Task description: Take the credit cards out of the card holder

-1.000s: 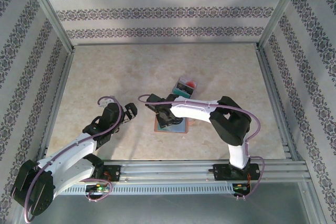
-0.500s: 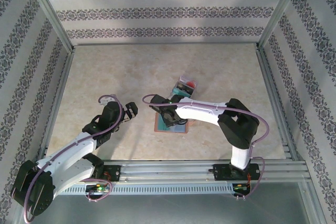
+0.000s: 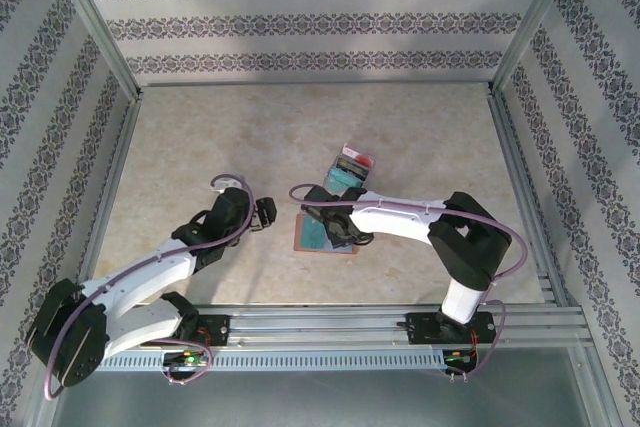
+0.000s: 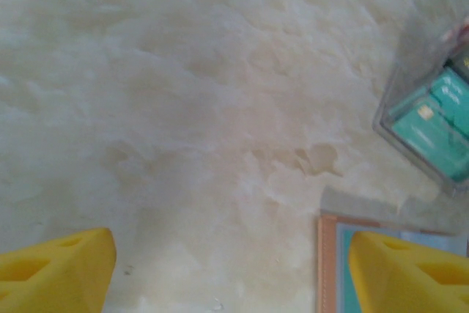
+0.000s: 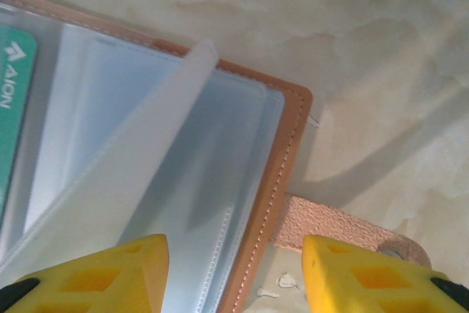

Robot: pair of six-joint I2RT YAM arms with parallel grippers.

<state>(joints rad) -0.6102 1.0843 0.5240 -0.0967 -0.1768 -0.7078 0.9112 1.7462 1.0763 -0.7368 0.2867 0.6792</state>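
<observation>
1. The card holder [image 3: 318, 237] lies open and flat on the table [image 3: 200, 147], near the front and a little right of centre.
2. In the right wrist view its brown stitched border frames clear plastic sleeves [image 5: 220, 152]. One sleeve leaf stands lifted at an angle above the rest.
3. A teal card [image 5: 13, 108] with white lettering sits in a sleeve at the holder's left side. A suede strap tab [image 5: 344, 229] sticks out from under the right border.
4. The right gripper [image 5: 234, 269] hangs low over that right border. Its yellow fingers stand partly apart, one over the sleeves and one over the tab, with nothing clamped between them.
5. Just behind the holder stands a small clear tray [image 4: 399, 78]. It holds teal cards [image 4: 432, 126], and something red [image 3: 362, 159] shows at its far end.
6. The left gripper [image 4: 231, 269] hovers to the left of the holder, jaws wide apart and empty. Bare table lies between them, and its right finger sits short of the holder's left border.
7. The tabletop is pale beige with a mottled, marble-like pattern.
8. Walls [image 3: 300, 22] papered in bands of dark ornamental print on white enclose the table on three sides. Metal frame posts [image 3: 95, 22] stand at the back corners.
9. A slotted metal rail [image 3: 320, 325] runs along the near edge and carries both arm bases.
</observation>
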